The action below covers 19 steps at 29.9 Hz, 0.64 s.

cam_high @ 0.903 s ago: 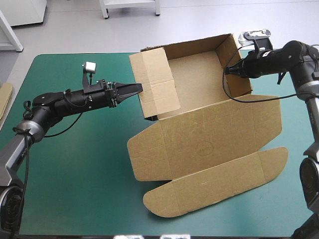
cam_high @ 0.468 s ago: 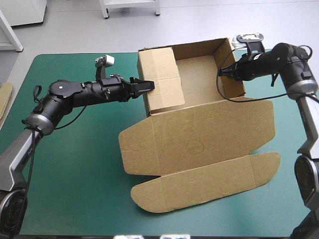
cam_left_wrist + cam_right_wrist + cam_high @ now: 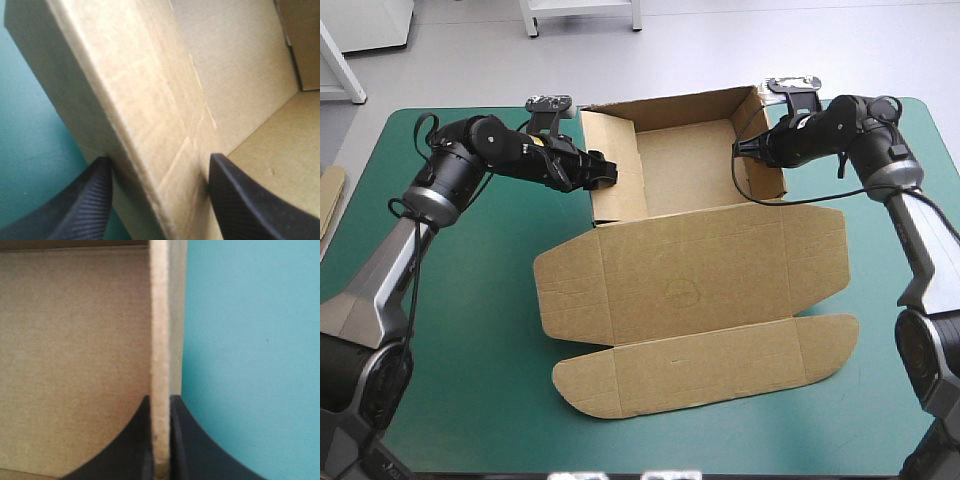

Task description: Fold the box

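Brown board box [image 3: 700, 285] slid left, side walls upright.

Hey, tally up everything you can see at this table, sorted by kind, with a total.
Brown box: 1
Black grippers: 2, the left gripper and the right gripper
Spare board beside the table: 1
Total: 4

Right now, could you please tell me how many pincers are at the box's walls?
2. The left pincer, open, straddles the left wall of the box; the right pincer is shut on the right wall.
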{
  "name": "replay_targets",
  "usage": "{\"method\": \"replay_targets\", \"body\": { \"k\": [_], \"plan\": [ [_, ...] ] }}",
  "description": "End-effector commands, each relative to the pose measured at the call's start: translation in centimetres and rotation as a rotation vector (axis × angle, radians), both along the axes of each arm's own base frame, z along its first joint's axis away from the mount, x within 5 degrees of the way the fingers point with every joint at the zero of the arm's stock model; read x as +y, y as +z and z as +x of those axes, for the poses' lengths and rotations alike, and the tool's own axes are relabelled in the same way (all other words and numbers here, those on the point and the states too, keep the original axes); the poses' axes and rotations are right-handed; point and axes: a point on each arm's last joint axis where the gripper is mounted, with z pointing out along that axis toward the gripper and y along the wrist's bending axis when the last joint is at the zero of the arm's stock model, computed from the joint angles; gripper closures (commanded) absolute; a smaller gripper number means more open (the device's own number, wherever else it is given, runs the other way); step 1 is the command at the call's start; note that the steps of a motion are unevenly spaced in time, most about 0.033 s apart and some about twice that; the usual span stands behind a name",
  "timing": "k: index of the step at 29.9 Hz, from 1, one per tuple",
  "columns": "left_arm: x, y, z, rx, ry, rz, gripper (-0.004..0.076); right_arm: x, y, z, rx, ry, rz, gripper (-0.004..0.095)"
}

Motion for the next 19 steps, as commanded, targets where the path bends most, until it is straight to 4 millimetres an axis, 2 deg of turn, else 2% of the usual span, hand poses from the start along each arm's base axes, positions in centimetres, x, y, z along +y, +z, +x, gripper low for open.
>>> {"method": "replay_targets", "body": {
  "k": [1, 7, 9, 12, 19],
  "plan": [
    [-1.3, 2.2, -0.2, -0.031, 0.005, -0.006, 0.0331, 0.8, 3.7, -1.3, -0.103, -0.009, 0.129, 0.0919],
    [-3.5, 1.3, 0.9, -0.015, -0.023, 0.107, 0.0444, 0.9, 3.2, -1.2, -0.07, -0.007, 0.127, 0.0919],
    [-4.1, 0.9, 1.3, -0.02, -0.024, 0.171, 0.0524, 0.8, 3.1, -1.3, -0.061, -0.004, 0.123, 0.0918],
    [-4.8, 0.3, 1.9, -0.004, -0.038, 0.205, 0.0712, 1.2, 3.0, -1.4, -0.059, 0.004, 0.104, 0.0918],
    [-5.4, 0.3, 2.8, -0.019, -0.035, 0.2, 0.0732, 3.0, 1.7, -2.0, 0.003, 0.04, -0.055, 0.0917]
  ]
}}
